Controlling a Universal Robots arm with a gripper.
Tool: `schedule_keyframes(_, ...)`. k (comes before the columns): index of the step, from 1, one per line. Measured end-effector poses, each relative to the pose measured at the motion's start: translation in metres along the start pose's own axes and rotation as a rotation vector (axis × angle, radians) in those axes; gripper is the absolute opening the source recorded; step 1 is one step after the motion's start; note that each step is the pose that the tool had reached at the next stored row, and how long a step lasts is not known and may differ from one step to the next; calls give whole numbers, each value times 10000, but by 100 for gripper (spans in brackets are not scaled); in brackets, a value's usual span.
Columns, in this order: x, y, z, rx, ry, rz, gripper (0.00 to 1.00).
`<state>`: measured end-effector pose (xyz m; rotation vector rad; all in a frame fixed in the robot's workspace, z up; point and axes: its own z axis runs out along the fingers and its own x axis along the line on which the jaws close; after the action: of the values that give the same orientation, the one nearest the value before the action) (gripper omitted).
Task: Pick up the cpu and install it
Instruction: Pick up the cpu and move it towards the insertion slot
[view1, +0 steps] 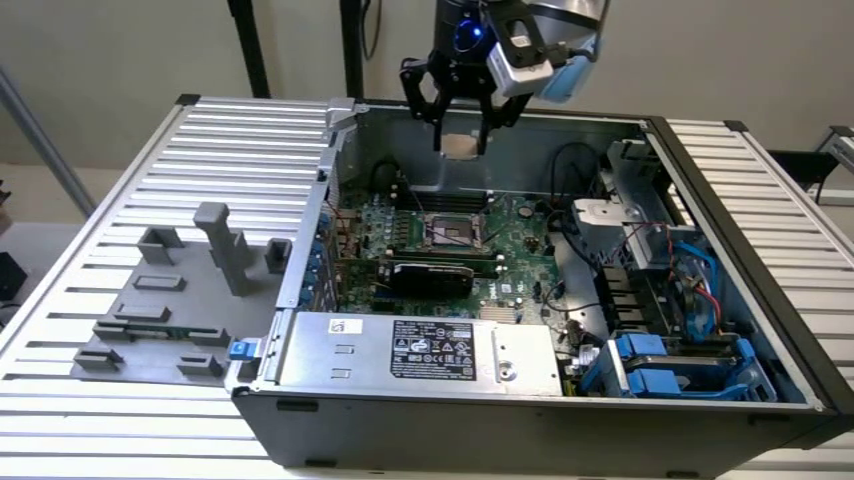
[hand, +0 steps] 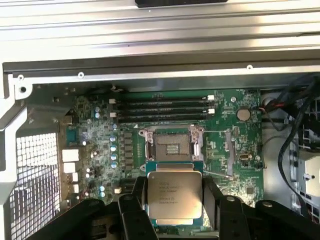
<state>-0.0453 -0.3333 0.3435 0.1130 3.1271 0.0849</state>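
Note:
The cpu (hand: 174, 196), a small square chip with a pale silver top, sits between the black fingers (hand: 134, 212) of my gripper (hand: 174, 205), which is shut on it. In the exterior view the gripper (view1: 462, 135) hangs above the open computer case (view1: 534, 400), holding the cpu (view1: 462, 144) over the far part of the green motherboard (view1: 514, 255). The square cpu socket (view1: 455, 232) lies open below and slightly nearer the camera. In the wrist view the socket (hand: 172, 146) sits just beyond the held chip, beside the black memory slots (hand: 161, 107).
A silver labelled power supply box (view1: 424, 352) fills the case's near side. Cables and blue drive bays (view1: 667, 365) crowd the exterior view's right. Grey plastic fixture blocks (view1: 187, 300) stand on the ribbed metal table (view1: 80, 330) at the exterior view's left.

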Motion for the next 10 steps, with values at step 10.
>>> schedule_keyframes(10,-126,99,78,3,60,-126,55)
